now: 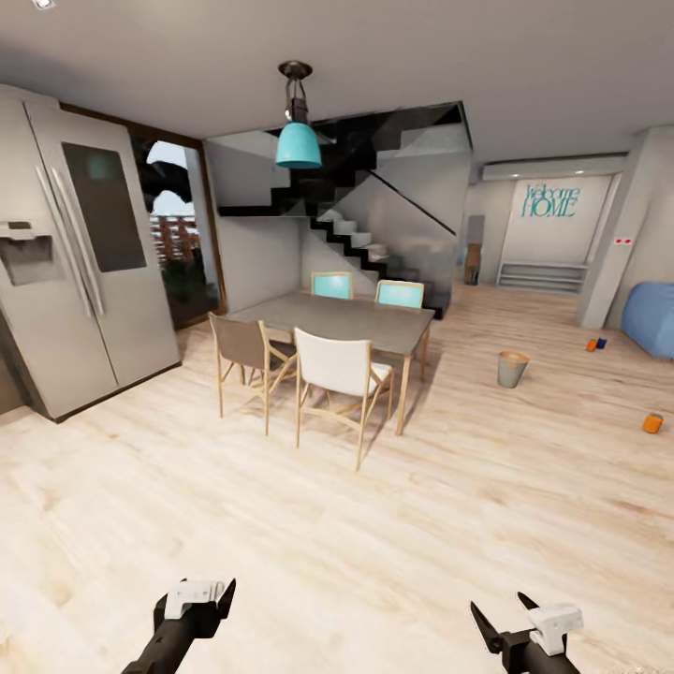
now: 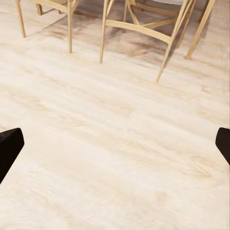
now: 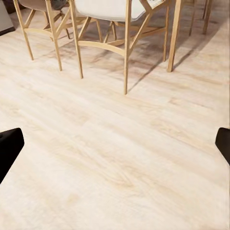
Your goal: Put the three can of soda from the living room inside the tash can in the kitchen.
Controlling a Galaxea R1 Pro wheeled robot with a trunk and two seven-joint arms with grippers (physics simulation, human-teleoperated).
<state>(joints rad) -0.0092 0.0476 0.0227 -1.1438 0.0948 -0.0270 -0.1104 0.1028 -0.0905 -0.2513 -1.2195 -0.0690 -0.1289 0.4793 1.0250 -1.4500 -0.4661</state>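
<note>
The small round trash can stands on the wood floor to the right of the dining table. One orange soda can lies on the floor at the far right. Another orange can and the dark blue can sit side by side farther back, near the light-blue sofa. My left gripper and right gripper hang low at the front, far from all of these. Both are open and empty, with dark fingertips spread wide over bare floor.
A steel double-door fridge stands at the left. The grey dining table with several wooden chairs sits ahead in the middle, and a teal lamp hangs above it. A black staircase rises behind. Open wood floor lies between me and the table.
</note>
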